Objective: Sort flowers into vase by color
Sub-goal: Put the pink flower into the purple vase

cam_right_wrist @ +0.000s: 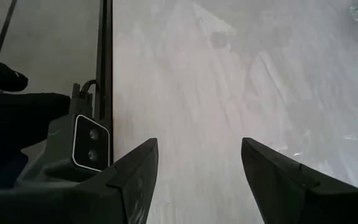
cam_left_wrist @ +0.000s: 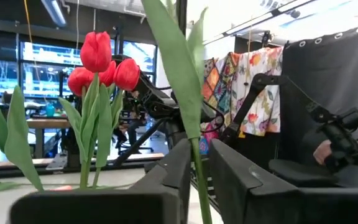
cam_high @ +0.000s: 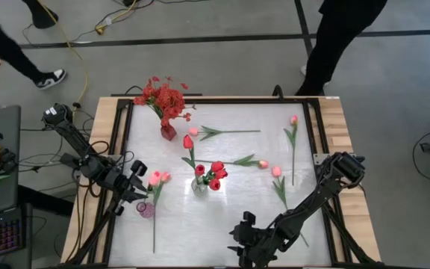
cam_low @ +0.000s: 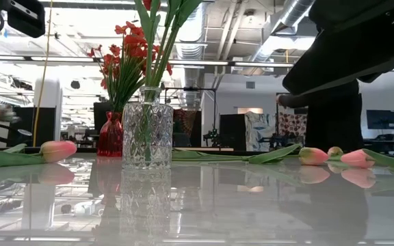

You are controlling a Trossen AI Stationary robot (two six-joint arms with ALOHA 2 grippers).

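High view, flowers: loose pink tulips point(cam_high: 277, 171) lie flat on the white table point(cam_high: 230, 217); red tulips point(cam_high: 215, 176) stand in the clear vase point(cam_high: 199, 185) at the centre, a red spray point(cam_high: 164, 99) in the red vase point(cam_high: 169, 132).
High view, left gripper: the left gripper point(cam_high: 139, 183) sits at the table's left side, just beside the small pink vase point(cam_high: 146, 209), with a pair of pink tulips point(cam_high: 158, 178) right at its fingers.
High view, right gripper: the right gripper point(cam_high: 242, 246) waits at the near edge, well apart from every flower.
Low view, handling: the stems look thin, light and bendy, and the vases look like glass, so likely easy to tip; a hold on the mid stem, clear of bud and leaves, seems best.
Left wrist view, grip: one green stem point(cam_left_wrist: 193, 134) runs up through the narrow gap between the dark fingers point(cam_left_wrist: 176, 168), which pinch it or nearly so; the red tulips show beyond.
Right wrist view, grip: the fingers point(cam_right_wrist: 138, 174) are spread over bare table, holding nothing.
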